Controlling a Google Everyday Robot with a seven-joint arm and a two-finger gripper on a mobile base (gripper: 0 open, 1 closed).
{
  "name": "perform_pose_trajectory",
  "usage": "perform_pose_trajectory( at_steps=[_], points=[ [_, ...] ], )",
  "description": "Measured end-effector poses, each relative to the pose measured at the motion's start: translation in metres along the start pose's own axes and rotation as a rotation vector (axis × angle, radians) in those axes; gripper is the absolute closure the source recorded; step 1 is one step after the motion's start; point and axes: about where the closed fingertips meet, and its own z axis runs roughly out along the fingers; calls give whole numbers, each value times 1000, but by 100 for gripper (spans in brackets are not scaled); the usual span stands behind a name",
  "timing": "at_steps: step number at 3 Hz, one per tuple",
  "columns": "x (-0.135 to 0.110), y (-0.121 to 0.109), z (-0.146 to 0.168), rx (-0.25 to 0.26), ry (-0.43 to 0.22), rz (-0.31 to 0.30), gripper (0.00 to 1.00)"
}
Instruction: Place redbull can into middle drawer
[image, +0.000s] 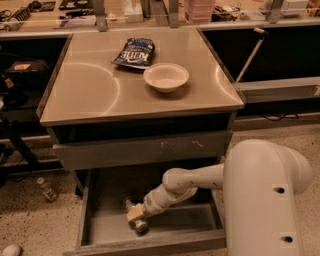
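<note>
The middle drawer (105, 235) is pulled open below the cabinet top, wide and shallow with a smooth grey floor. The redbull can (136, 216), slim and silvery, lies inside it toward the left-middle of the floor, partly hidden by the gripper. My gripper (136, 214) reaches down into the drawer from the right on the white arm (190, 182) and sits right over the can.
On the cabinet top stand a white bowl (166, 77) and a dark blue chip bag (134, 52). A shut grey drawer front with white scratch marks (145, 148) is just above the open drawer. A small bottle (46, 189) lies on the floor at left.
</note>
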Motion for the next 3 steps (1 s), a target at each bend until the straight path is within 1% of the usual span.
perform_pose_trajectory(
  at_steps=[1,3],
  points=[
    [0,0,0,0,0,0,81],
    [0,0,0,0,0,0,36]
  ],
)
